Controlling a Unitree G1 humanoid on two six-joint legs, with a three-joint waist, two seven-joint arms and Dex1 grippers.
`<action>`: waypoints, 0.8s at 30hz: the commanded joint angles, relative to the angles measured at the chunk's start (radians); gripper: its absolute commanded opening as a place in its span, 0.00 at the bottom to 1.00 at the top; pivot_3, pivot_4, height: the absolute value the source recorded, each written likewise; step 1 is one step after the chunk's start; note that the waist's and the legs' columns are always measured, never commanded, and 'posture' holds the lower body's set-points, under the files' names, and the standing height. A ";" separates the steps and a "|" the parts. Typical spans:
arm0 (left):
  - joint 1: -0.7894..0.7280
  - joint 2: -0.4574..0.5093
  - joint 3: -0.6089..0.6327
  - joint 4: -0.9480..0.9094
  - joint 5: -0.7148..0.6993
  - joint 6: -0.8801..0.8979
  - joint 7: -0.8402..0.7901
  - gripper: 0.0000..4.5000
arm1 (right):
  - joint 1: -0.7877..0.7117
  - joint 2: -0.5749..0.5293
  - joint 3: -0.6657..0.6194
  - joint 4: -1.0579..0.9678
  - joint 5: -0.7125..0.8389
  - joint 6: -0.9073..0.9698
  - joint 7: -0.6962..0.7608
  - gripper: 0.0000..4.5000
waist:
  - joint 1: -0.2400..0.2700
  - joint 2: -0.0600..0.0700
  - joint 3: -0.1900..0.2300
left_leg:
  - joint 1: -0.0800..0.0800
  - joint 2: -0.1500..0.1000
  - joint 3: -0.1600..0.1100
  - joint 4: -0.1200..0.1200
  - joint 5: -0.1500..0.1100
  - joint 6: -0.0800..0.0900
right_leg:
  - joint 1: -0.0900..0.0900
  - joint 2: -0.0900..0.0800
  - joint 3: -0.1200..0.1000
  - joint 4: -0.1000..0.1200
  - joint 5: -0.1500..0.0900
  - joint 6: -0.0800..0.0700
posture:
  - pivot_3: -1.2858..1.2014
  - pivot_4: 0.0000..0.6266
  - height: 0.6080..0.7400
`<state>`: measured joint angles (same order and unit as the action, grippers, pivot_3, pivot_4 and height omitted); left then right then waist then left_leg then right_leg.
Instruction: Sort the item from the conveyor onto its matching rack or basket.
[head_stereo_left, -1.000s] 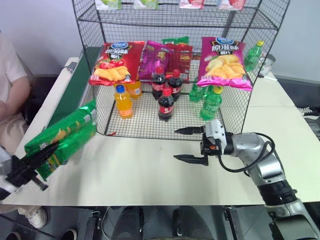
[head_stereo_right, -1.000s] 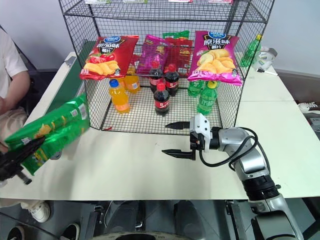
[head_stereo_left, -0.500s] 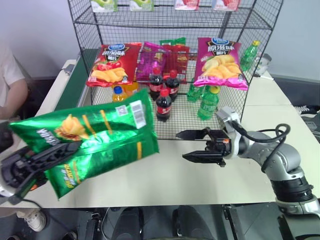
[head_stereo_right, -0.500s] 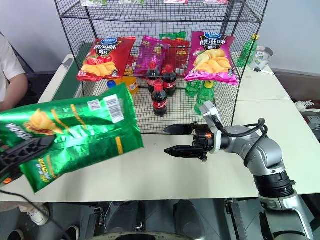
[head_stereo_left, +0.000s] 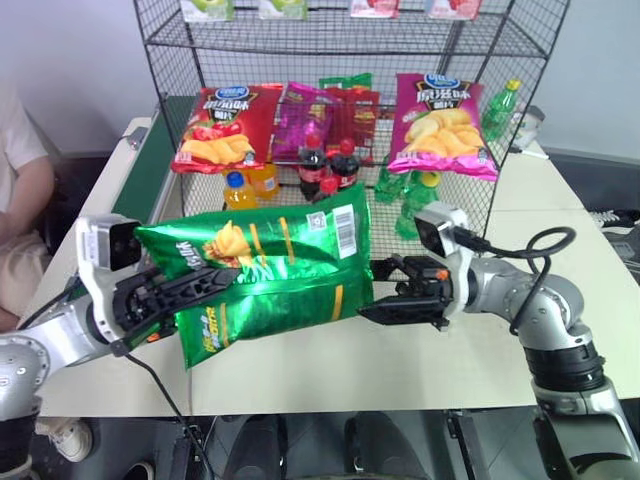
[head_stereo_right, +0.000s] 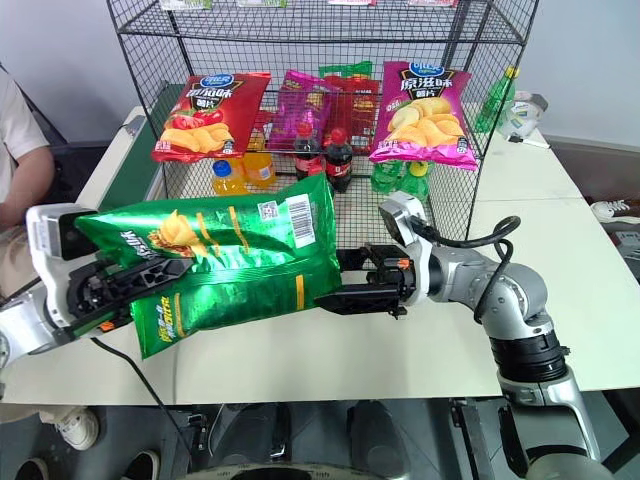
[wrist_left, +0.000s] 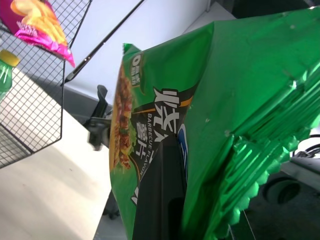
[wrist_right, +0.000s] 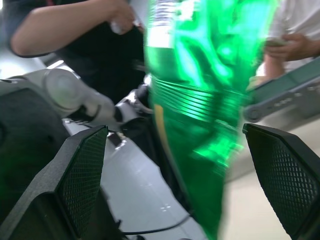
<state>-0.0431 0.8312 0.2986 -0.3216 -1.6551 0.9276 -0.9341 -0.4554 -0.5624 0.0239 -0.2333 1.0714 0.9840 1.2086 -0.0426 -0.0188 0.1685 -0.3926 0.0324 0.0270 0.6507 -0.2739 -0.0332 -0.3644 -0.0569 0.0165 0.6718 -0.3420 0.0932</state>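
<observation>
A: Where's the green crisp bag?

B: Held in the air over the pale table, in front of the black wire-mesh rack. It's glossy and crinkled, with a serrated sealed edge.

A: Who holds it?

B: The left gripper, its black fingers clamped flat on the bag's end.

A: And the right gripper?

B: Spread wide, one finger either side of the bag's far edge. Its pads are cross-hatched.

A: The conveyor?

B: Dark green, behind on the left.
</observation>
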 joint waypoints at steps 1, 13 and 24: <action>-0.009 -0.017 0.015 0.001 0.018 0.011 -0.026 0.01 | -0.011 0.017 0.013 -0.038 -0.003 -0.012 -0.014 1.00 | 0.001 0.000 0.000 | 0.000 0.000 0.000 0.000 0.000 0.000 | 0.000 0.000 0.000 0.000 0.000 0.000 | 0.52 0.24 0.99; -0.019 -0.062 0.006 -0.007 0.158 0.014 -0.087 0.01 | -0.044 0.054 0.088 -0.003 -0.061 0.010 -0.046 1.00 | 0.002 0.000 0.000 | 0.000 0.000 0.000 0.000 0.000 0.000 | 0.000 -0.001 0.000 -0.001 0.000 0.000 | 0.52 0.24 0.99; -0.008 -0.105 0.010 0.000 0.295 -0.023 -0.085 0.00 | -0.048 0.067 0.084 -0.001 -0.069 0.030 -0.072 0.01 | 0.002 0.000 0.000 | 0.000 0.000 0.000 -0.001 0.000 0.000 | 0.000 -0.001 0.000 -0.002 0.000 0.000 | 0.52 0.24 0.99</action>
<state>-0.0505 0.7222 0.2889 -0.3152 -1.3798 0.9208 -1.0347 -0.4870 -0.4977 0.1138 -0.2102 0.9960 1.0248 1.1327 -0.0405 -0.0189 0.1685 -0.3929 0.0322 0.0270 0.6491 -0.2739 -0.0332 -0.3645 -0.0582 0.0164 0.6697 -0.3420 0.0931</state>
